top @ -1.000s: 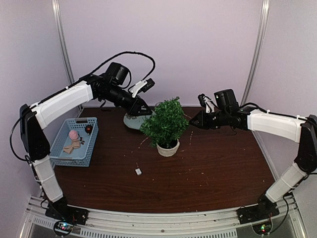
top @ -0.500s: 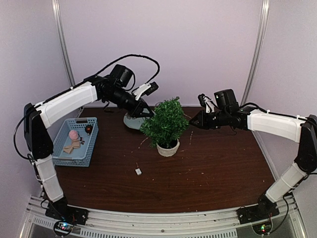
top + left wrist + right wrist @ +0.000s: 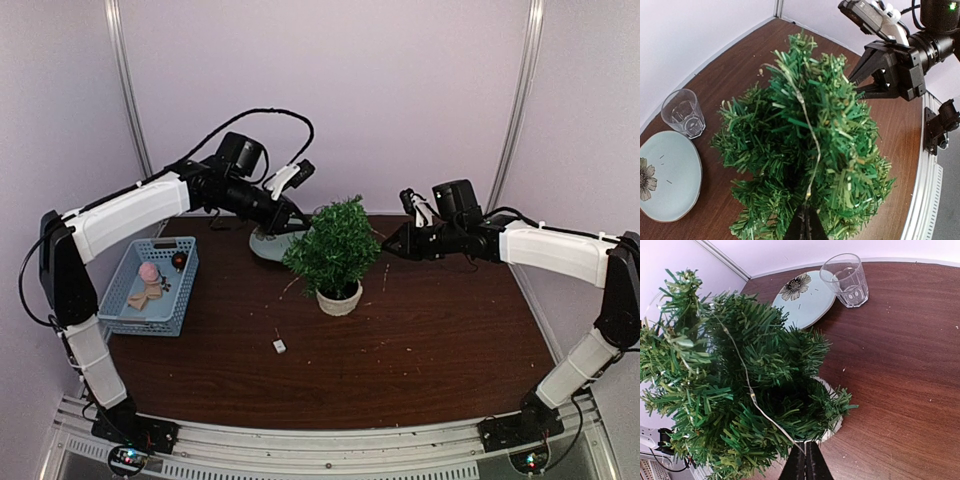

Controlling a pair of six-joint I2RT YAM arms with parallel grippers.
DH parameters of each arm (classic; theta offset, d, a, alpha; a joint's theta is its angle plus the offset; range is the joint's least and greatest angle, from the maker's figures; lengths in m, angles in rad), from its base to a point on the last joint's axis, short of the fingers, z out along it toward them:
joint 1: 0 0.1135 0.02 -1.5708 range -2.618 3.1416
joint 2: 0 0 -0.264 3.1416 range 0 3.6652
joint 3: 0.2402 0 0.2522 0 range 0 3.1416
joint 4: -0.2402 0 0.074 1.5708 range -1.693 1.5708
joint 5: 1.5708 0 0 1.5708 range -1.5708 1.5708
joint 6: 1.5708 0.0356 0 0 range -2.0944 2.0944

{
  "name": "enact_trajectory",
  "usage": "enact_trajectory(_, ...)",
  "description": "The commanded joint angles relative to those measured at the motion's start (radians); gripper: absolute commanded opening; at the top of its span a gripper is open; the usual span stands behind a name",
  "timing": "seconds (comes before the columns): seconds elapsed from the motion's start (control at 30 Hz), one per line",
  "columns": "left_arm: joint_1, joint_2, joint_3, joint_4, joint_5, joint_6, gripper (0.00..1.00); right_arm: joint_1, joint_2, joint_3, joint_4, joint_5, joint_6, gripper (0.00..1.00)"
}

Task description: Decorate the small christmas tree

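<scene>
The small christmas tree, bushy dark green, stands in its off-white pot mid-table. A thin pale light wire with tiny bulbs lies over its top. My left gripper is at the tree's left side, shut on one end of the wire. At the tree's right side my right gripper is shut on the other end of the wire, which runs up across the branches. The right gripper also shows in the left wrist view, behind the tree.
A clear glass cup and a pale blue flowered plate sit behind the tree on the left. A blue basket with small ornaments stands at the table's left. A small white piece lies in front of the tree.
The left gripper's jaws have closed onto the wire beside the tree, and the left arm shifted slightly toward the tree. The right arm has not moved.
</scene>
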Motion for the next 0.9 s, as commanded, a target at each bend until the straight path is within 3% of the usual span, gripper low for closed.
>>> enact_trajectory(0.0, 0.001, -0.043, -0.049, 0.165, -0.033, -0.088, 0.0, 0.004, 0.013, 0.017, 0.03, -0.013, 0.002, 0.0)
enact_trajectory(0.33, 0.001, -0.048, -0.018, 0.167, -0.114, -0.069, 0.0, 0.004, 0.012, 0.021, 0.025, -0.012, -0.001, 0.0)
enact_trajectory(0.87, -0.066, -0.021, -0.202, 0.302, -0.082, -0.14, 0.0, 0.004, 0.014, -0.003, 0.011, 0.002, -0.011, 0.0)
